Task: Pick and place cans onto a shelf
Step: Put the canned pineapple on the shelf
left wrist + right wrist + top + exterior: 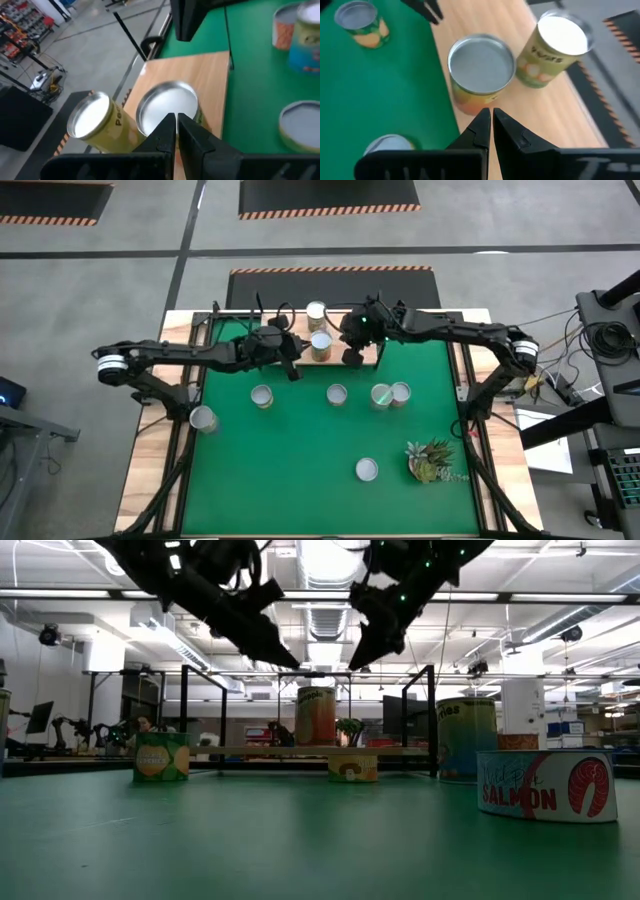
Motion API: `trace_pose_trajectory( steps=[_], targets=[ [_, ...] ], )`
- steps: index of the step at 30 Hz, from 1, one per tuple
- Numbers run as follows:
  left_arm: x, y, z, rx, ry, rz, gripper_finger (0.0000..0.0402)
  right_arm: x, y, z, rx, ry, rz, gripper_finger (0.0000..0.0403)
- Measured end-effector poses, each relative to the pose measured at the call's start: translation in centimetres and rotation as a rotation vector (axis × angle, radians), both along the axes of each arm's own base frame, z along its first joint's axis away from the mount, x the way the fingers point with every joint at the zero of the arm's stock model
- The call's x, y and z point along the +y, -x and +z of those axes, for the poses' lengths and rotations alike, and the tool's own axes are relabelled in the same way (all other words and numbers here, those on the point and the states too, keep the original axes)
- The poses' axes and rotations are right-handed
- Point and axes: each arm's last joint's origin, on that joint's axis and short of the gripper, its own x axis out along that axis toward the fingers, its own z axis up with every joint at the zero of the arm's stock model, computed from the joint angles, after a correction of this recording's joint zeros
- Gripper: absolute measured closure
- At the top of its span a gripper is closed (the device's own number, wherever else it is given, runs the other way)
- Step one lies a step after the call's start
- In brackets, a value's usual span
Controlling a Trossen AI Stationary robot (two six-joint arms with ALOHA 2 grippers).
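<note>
You see two cans (319,330) standing on the shelf (300,352) at the upper centre; six more stand on the green mat (300,460). Left gripper (293,370) and right gripper (352,357) hover beside them, fingers pressed together, empty.

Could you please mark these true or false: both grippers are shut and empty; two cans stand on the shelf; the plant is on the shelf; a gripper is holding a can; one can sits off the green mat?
1. Both grippers are shut and empty: true. The left gripper and right gripper hold nothing.
2. Two cans stand on the shelf: true, a far can and a near can.
3. The plant is on the shelf: false; it lies on the green mat.
4. A gripper holds a can: false.
5. One can sits off the mat: true, the left can at the mat's edge.
</note>
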Motion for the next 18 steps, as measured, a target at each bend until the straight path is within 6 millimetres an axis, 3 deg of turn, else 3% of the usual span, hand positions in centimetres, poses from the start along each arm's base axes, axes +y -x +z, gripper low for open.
trace_pose_trajectory(
  steps=[11, 18],
  targets=[
    [1.2, -0.5, -1.2, 0.011, 0.0, 0.032, 0.0402, -1.0, -2.0, -3.4, 0.045, -0.034, 0.049, 0.0394],
    [1.3, -0.6, -1.1, -0.008, 0.006, 0.039, 0.0402, -1.9, -2.3, -3.9, 0.036, -0.015, 0.034, 0.0394]
  ],
)
